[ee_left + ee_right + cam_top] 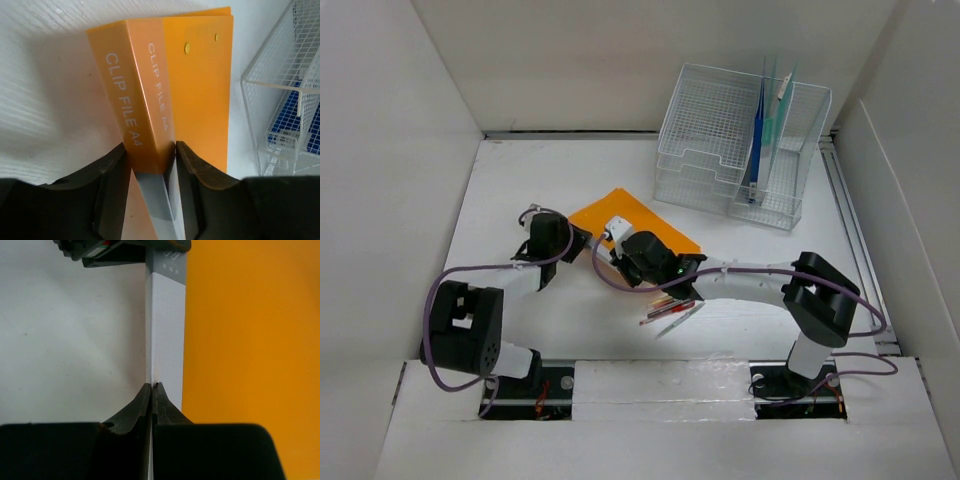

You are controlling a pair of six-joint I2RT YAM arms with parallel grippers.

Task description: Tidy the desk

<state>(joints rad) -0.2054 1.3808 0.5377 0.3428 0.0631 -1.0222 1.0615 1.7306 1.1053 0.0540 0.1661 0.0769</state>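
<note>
Desk [520, 190]: a matte white tabletop walled by white panels, shown part-way through tidying. A white wire-mesh file organizer [705, 130] stands at its far right corner.

Step in hand, as judged: filing the orange clip file [200, 90]. It sits near the desk's centre, between the two arms and short of the organizer. Whether it lies flat or is partly raised cannot be told.

Left gripper [150, 145]: clamped on the file's spine, one finger on each side just below the lettering "CLIP FILE A4". A grey-white inner layer shows between the jaws.

Right gripper [152, 386]: fingers pressed together to a thin seam on the near end of a white strip [165, 330] that runs alongside the orange cover. The strip belongs to the file.

Organizer contents: a blue folder [757, 140] and a teal folder [778, 110] stand upright in the right-hand slots.

Several pens [670, 308] lie beneath the right forearm, apart from the file.

Next move, as judged: hold the file with the left gripper while the right opens and grips anew, so that the cover neither twists nor springs open. Then carry it to the far right and slot it upright beside the folders. The pens are left to sort afterwards.
</note>
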